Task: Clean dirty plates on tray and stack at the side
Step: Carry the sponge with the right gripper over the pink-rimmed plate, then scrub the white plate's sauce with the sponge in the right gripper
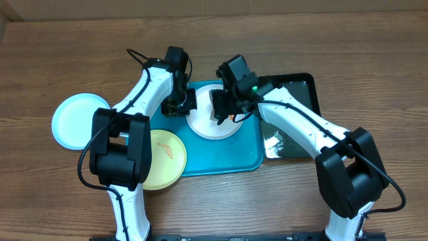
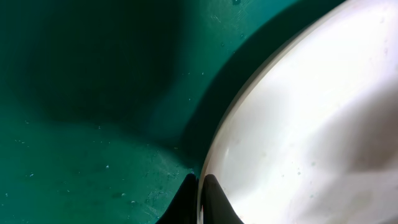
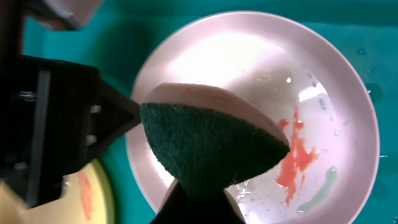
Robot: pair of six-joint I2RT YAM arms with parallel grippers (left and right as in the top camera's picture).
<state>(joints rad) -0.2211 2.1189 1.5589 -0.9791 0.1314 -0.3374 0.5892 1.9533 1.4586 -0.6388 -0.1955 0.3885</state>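
Note:
A white plate point(image 1: 215, 124) point(image 3: 249, 62) lies on the turquoise tray point(image 1: 234, 157) point(image 2: 93, 124), with an orange-red smear point(image 3: 295, 158) and a pale green streak near its rim. My left gripper point(image 1: 182, 106) point(image 2: 200, 202) is shut on the white plate's point(image 2: 311, 124) left rim, one finger on each side. Just above the plate, my right gripper point(image 1: 224, 110) point(image 3: 199, 202) is shut on a dark green sponge point(image 3: 205, 149). A smeared yellow plate point(image 1: 164, 157) point(image 3: 87, 193) overlaps the tray's front left corner. The mint-blue plate point(image 1: 77, 120) rests on the table at the left.
A glossy black tray point(image 1: 294, 110) lies against the turquoise tray's right side, partly under my right arm. The wooden table point(image 1: 374, 73) surrounds everything, and both arm bases stand at the front edge.

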